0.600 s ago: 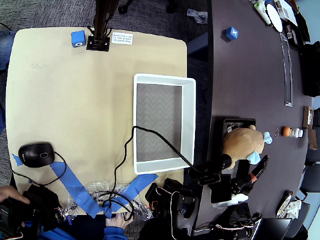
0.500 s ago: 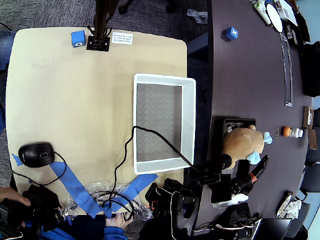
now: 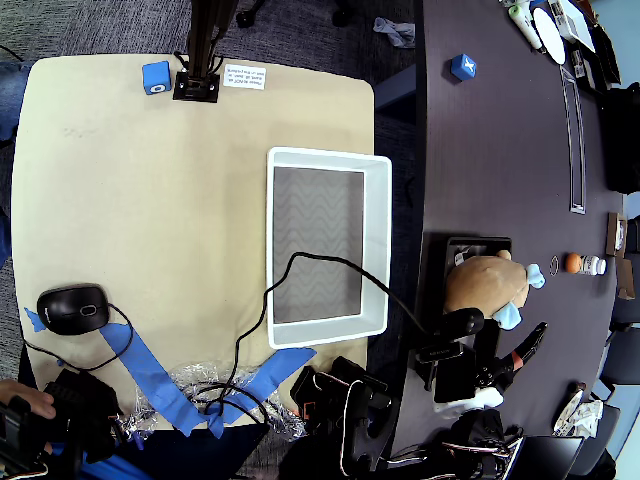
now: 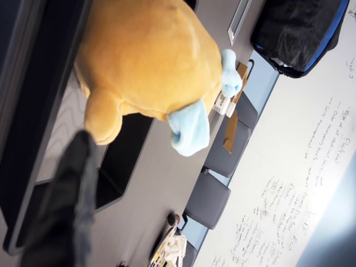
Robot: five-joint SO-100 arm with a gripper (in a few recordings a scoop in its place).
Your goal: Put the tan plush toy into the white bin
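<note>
Overhead view: a tan table (image 3: 150,200) stands at the left and a dark table (image 3: 500,150) at the right. The white bin (image 3: 378,245) lies on the tan table near its right edge, with a black cable (image 3: 330,262) crossing it. The tan plush toy (image 3: 485,285) sits in a black tray (image 3: 478,245) on the dark table. The gripper (image 3: 505,365) is just beside the toy; I cannot tell if it is open.

Wrist view: a whiteboard (image 4: 300,167) and grey chairs (image 4: 214,178) stand behind. The toy (image 4: 147,61) is in the tray (image 4: 119,161), with a dark blurred finger (image 4: 69,189) near it.
</note>
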